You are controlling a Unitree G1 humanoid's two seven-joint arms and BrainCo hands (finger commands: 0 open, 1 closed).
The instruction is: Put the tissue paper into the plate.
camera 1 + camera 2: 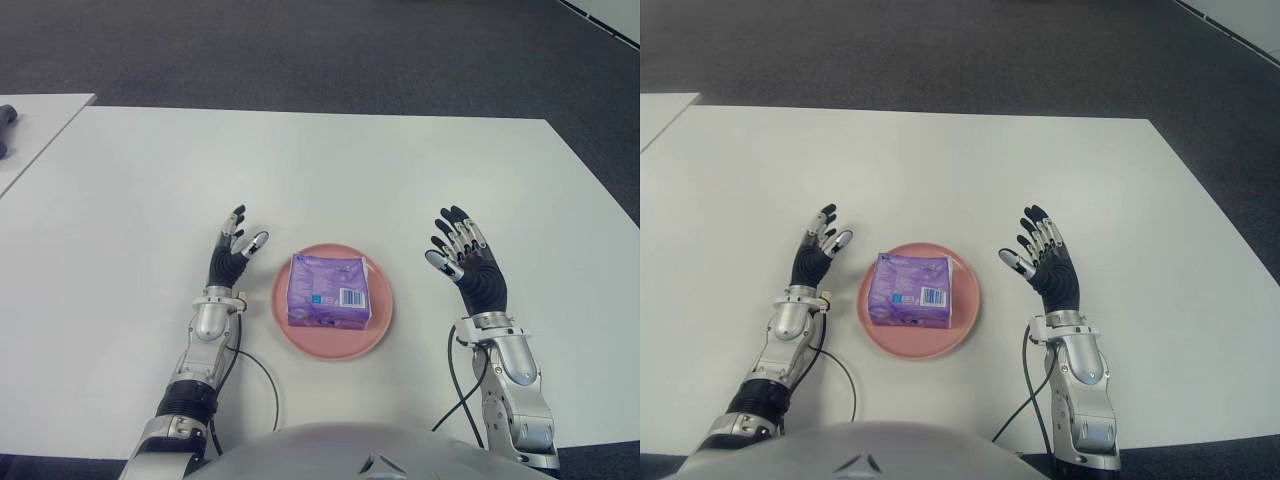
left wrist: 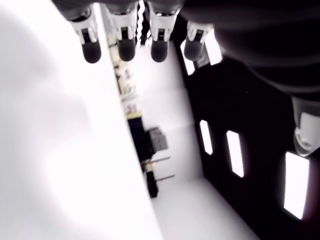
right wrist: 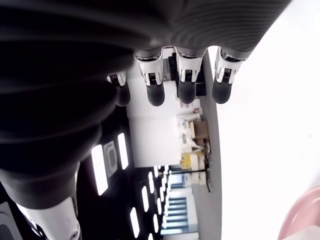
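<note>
A purple tissue pack (image 1: 329, 290) lies flat inside the pink plate (image 1: 380, 323) near the front of the white table (image 1: 320, 170). My left hand (image 1: 236, 246) is just left of the plate, fingers spread and holding nothing. On the other side of the plate my right hand (image 1: 458, 248) is raised a little, fingers extended and empty. In the left wrist view the fingertips (image 2: 126, 48) point out over the table surface with nothing between them. The right wrist view shows straight fingertips (image 3: 186, 90) and a sliver of the plate (image 3: 300, 220).
A second white table (image 1: 30, 125) stands at the far left with a dark object (image 1: 6, 128) on it. Dark carpet (image 1: 300, 50) lies beyond the table's far edge. Black cables (image 1: 262, 380) trail from both wrists near the front edge.
</note>
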